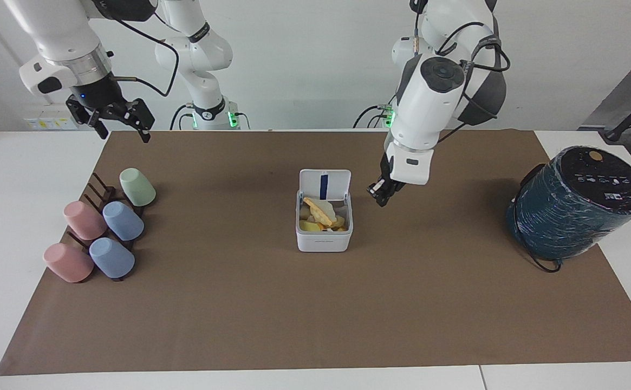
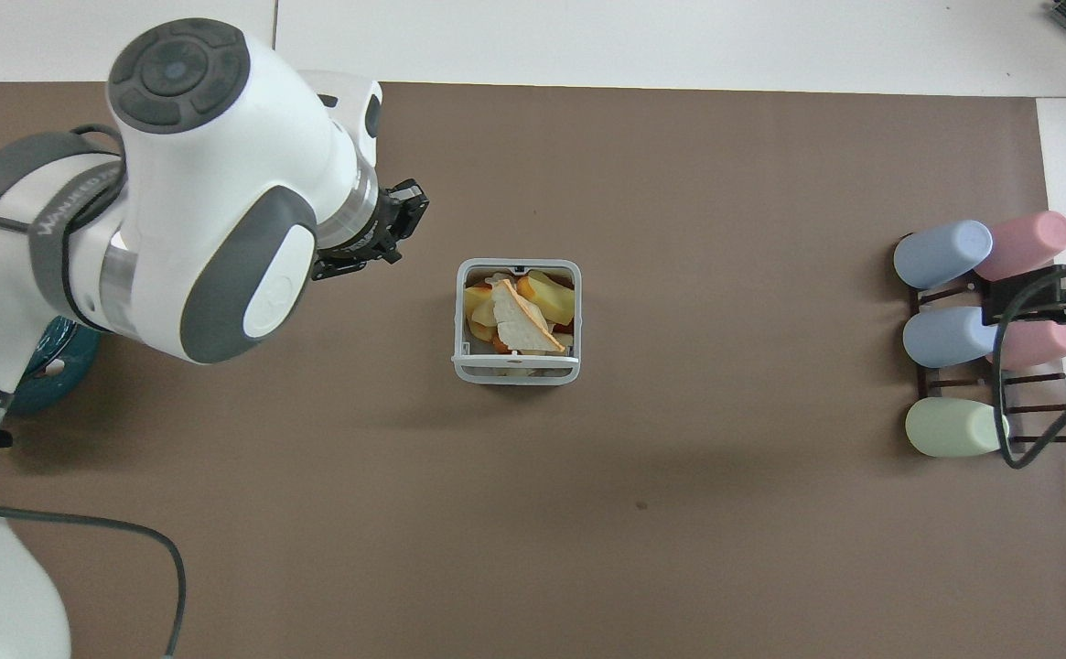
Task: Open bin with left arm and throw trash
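The white bin [image 1: 323,241] stands mid-mat with its lid [image 1: 324,181] hinged up, showing the blue strip. The trash [image 1: 319,214], pale yellow and cream food scraps, lies inside it. The overhead view shows the bin's rim [image 2: 516,371] and the scraps [image 2: 519,316] too. My left gripper [image 1: 380,194] hangs shut and empty above the mat beside the bin, toward the left arm's end; it also shows in the overhead view [image 2: 395,229]. My right gripper [image 1: 115,116] waits open, raised over the cup rack, and shows there in the overhead view [image 2: 1059,302].
A big dark teal cylinder [image 1: 575,206] with a black top stands at the left arm's end, with a sliver showing under my left arm in the overhead view [image 2: 52,361]. A rack of pastel cups [image 1: 104,227] lies at the right arm's end [image 2: 953,334]. A brown mat [image 1: 315,314] covers the table.
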